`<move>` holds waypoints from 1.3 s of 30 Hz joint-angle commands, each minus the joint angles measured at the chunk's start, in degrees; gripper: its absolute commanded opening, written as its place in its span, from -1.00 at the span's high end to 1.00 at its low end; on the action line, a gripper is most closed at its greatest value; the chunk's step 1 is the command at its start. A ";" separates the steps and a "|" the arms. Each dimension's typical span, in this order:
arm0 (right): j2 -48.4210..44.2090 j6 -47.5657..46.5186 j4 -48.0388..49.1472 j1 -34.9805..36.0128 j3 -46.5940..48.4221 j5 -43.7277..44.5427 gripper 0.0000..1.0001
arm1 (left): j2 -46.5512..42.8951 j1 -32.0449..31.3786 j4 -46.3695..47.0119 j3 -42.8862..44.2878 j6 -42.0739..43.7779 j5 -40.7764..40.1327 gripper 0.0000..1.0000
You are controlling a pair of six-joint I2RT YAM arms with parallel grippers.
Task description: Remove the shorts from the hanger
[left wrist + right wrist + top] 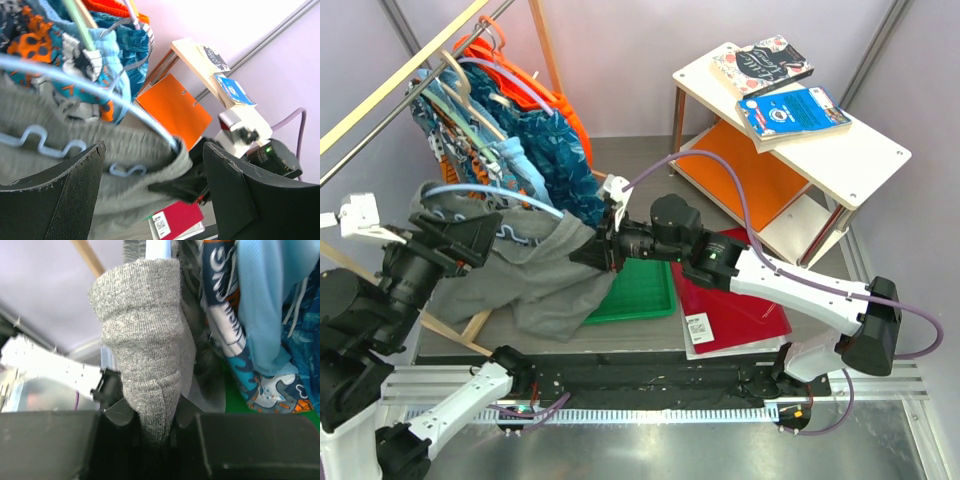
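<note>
I'm pinching grey shorts (545, 285) waistband in my right gripper (150, 426); left gripper (154, 152) gaping wide, best bracing blue hanger (492, 191) before pulling rightward

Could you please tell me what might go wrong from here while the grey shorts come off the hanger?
1. The right gripper pinches only a narrow fold of the grey shorts, so a pull may slip it free.
2. The waistband wraps the end of the light-blue hanger; pulling could snag on its notches or drag the hanger along.
3. The left gripper stands open, holding nothing, so nothing steadies the hanger.
</note>
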 commanded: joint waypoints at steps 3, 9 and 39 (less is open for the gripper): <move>-6.80 -3.93 5.39 -3.22 -1.35 -12.54 0.98 | 7.23 -0.24 1.46 6.71 1.88 2.00 -0.52; -7.60 -0.59 6.01 -4.45 -2.40 -16.51 0.98 | 16.28 -0.24 -6.28 15.58 9.01 0.76 -0.19; -11.47 1.88 9.17 -4.36 -4.69 -15.98 0.98 | 20.42 -0.33 -6.47 10.15 16.92 -0.73 0.21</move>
